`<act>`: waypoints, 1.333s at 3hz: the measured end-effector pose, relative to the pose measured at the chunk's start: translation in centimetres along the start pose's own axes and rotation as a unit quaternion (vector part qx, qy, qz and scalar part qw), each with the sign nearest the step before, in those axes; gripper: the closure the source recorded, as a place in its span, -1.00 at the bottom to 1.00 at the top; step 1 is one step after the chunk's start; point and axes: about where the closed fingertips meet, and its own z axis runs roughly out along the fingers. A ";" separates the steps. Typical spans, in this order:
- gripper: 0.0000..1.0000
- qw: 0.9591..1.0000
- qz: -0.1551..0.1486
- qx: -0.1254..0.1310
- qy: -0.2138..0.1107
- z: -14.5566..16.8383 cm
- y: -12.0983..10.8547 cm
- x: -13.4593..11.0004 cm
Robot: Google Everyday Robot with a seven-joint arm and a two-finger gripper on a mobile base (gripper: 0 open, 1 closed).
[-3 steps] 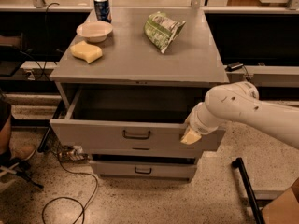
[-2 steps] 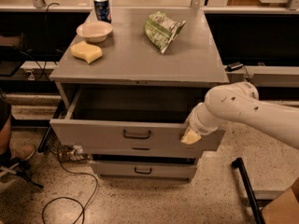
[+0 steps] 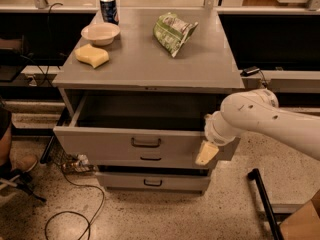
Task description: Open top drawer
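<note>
Can't tell if my jaws have shifted since before: top drawer [image 3: 100, 143] is sitting open, my jaws are hovering at its front's right end (can't tell if apart); I'm planning a straight retreat.

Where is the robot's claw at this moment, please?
In the camera view, the claw is at the right end of the front of the open top drawer, to the right of its black handle.
</note>
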 end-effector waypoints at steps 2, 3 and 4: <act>-1.00 1.000 -0.007 -0.019 0.023 -0.2 1.5 -0.1; -0.62 0.999 0.010 -0.035 0.028 -0.2 2.8 0.6; -0.15 0.999 0.018 -0.037 0.027 -0.6 3.2 0.7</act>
